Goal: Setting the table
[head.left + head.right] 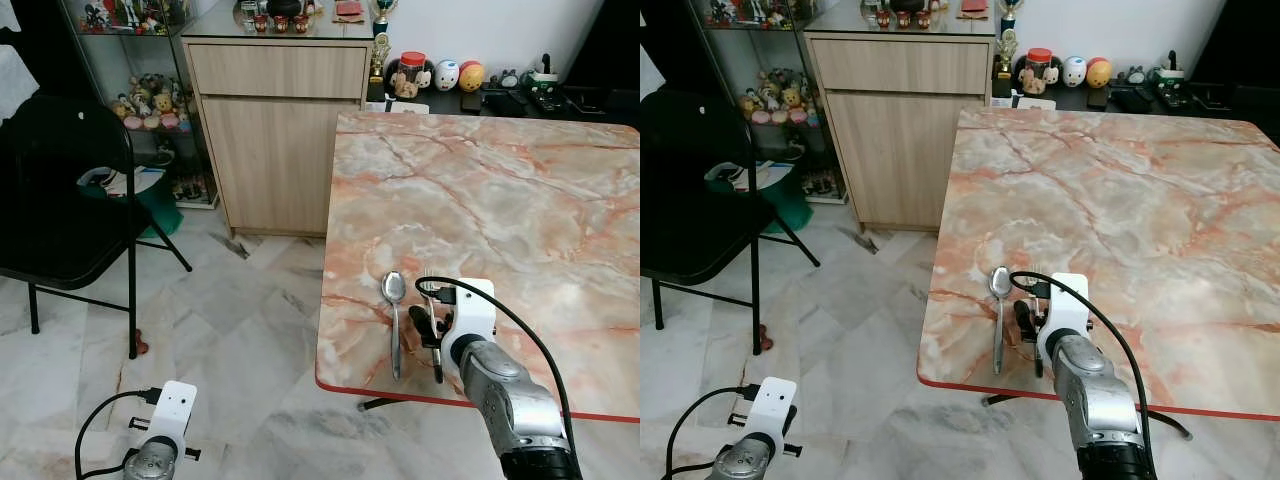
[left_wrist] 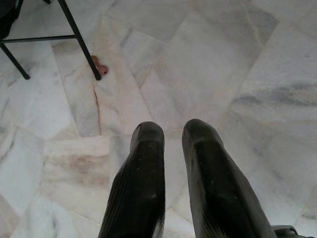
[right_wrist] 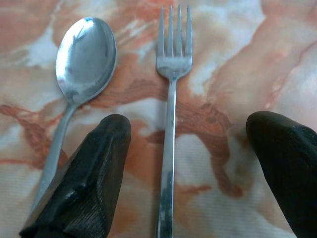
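At the bottom of the frame, right of centre, the right gripper (image 3: pixel 188 144) hangs over the near edge of the table (image 1: pixel 520 200). Its two black fingers (image 3: pixel 94 173) are spread wide and grasp nothing. The fork (image 3: pixel 171 124) lies flat on the marble between them, touching neither, tines pointing away from the robot. Just to the fork's left lies the spoon (image 1: pixel 394 310), bowl up, its handle running back toward the red table edge. The two lie side by side, close but apart, in the lower centre of the frame.

In the lower left corner the left gripper (image 2: pixel 171 144) hangs idle over the tiled floor (image 1: pixel 230 330). Its fingers stand close together with a narrow gap and hold nothing.

Further up at the left edge stands a black folding chair (image 1: pixel 60 200), with a small reddish object on the floor by one leg. Behind it, in the upper left, a glass shelf (image 1: pixel 140 100) holds small figurines. At upper centre a wooden cabinet (image 1: pixel 275 130) stands just beyond the table's far left corner. Along the top right, past the table, a low dark surface carries a red-lidded jar (image 1: pixel 409 73) and round painted figures (image 1: pixel 458 75).
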Robot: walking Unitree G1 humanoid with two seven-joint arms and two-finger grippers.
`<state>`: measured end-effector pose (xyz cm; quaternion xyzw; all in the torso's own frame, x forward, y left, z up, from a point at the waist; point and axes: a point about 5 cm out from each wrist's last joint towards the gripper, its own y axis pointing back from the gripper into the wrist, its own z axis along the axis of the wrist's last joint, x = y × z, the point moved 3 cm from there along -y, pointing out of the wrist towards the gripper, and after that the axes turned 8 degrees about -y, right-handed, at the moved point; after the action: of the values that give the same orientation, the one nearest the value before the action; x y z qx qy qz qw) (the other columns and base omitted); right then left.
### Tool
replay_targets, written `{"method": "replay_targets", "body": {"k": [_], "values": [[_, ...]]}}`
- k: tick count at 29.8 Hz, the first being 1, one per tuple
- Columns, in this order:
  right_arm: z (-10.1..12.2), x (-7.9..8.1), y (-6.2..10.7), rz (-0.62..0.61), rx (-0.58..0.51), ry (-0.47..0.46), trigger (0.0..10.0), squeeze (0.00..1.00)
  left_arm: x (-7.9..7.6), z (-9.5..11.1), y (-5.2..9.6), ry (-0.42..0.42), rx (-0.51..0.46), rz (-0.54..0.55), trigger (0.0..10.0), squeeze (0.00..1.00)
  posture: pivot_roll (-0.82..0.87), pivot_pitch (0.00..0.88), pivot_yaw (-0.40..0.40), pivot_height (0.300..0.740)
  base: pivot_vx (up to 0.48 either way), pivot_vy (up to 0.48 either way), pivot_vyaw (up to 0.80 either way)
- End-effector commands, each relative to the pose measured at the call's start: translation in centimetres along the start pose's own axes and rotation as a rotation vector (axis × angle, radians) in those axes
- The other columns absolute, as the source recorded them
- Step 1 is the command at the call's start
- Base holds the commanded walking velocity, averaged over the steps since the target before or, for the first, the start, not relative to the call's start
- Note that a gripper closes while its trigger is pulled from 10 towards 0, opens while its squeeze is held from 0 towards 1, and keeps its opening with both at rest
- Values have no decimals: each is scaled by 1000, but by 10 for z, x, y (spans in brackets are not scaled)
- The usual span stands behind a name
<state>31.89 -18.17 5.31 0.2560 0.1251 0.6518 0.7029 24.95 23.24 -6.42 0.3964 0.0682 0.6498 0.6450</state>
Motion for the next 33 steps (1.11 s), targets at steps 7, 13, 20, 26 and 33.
{"method": "replay_targets", "body": {"k": [7, 13, 20, 26, 33], "values": [[-7, -1, -1, -13, 24, 3, 10000, 0, -1, -7, 2, 9, 26, 3, 10000, 0, 32, 0, -25, 740, 0, 0, 0], [-8, -1, -2, -25, 27, 12, 10000, 0, -1, -9, 2, 8, 34, 2, 10000, 0, 31, 0, -26, 740, 0, 0, 0], [-14, 1, -7, -50, 47, 16, 10000, 0, -2, -11, 3, 15, 41, 2, 10000, 0, 33, 0, -28, 740, 0, 0, 0], [-15, 7, -7, -22, 52, 27, 0, 0, -2, -13, 3, 22, 49, 4, 10000, 0, 33, 0, -31, 740, 0, 0, 0], [-15, 5, -8, -30, 48, 32, 0, 0, -3, -14, 4, 29, 52, 3, 10000, 0, 32, 0, -32, 740, 0, 0, 0]]}}
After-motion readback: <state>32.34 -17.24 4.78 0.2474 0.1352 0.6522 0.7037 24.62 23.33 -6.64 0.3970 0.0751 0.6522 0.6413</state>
